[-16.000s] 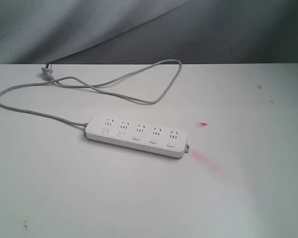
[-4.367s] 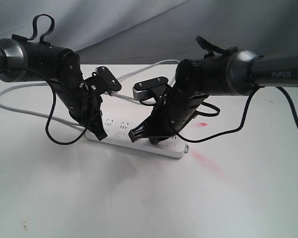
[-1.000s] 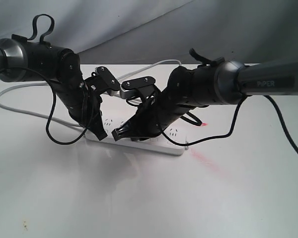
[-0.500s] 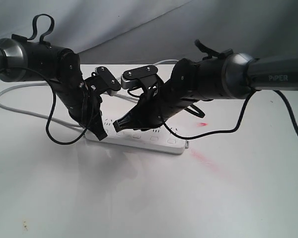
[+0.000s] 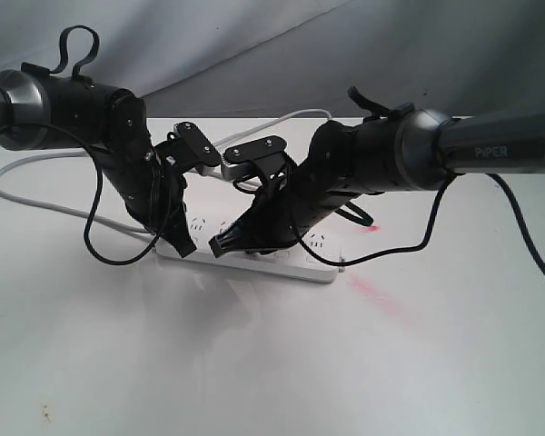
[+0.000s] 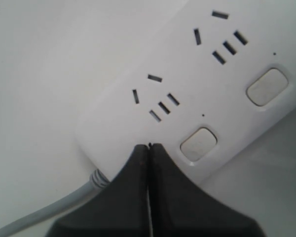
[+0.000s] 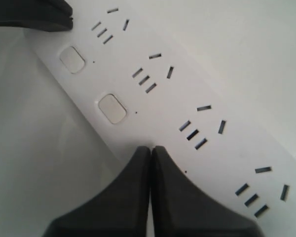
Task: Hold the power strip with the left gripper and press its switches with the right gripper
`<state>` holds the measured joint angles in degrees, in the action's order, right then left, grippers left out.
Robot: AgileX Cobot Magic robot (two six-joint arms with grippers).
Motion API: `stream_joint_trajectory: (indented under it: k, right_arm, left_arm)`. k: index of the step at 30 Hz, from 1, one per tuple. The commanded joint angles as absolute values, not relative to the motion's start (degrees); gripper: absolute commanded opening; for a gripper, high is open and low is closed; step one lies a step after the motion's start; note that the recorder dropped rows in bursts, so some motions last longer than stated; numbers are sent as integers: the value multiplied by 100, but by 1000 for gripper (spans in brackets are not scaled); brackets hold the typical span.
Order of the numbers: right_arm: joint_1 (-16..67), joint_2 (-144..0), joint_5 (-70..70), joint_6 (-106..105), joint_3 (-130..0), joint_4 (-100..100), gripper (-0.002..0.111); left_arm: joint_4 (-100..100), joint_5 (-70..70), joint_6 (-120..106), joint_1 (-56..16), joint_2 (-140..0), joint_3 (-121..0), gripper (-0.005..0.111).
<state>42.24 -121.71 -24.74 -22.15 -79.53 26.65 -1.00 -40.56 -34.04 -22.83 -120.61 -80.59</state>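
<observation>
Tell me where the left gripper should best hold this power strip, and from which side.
Probably the cord end, from above. The power strip lies flat on the table, so pressing down pins it, and that end, beside the first outlet, leaves the switches free. The left gripper, shut, rests there.

The word PIPER stands on the grey tube (image 5: 504, 150) at the right of the exterior view. Its letters are pale and run along the tube's length.
</observation>
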Motion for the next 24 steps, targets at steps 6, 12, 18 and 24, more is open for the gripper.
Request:
stream_joint_trajectory:
  k: [6, 12, 18, 24]
  right_arm:
    - [4209, -12158, -2479, -2226, -7942, 2572, 0]
    - [4209, -12171, -2479, -2226, -7942, 2574, 0]
    - [4209, -12368, -2571, -2219, -7942, 2560, 0]
    - [4209, -12559, -2634, -2205, -7942, 2550, 0]
  left_arm:
    - [-119, -4207, -3340, -2292, -12163, -8030, 0]
    - [-119, -4207, -3340, -2292, -12163, -8030, 0]
    - [-119, -4207, -3340, -2292, -12163, -8030, 0]
    - [-119, -4207, -3340, -2292, -12163, -8030, 0]
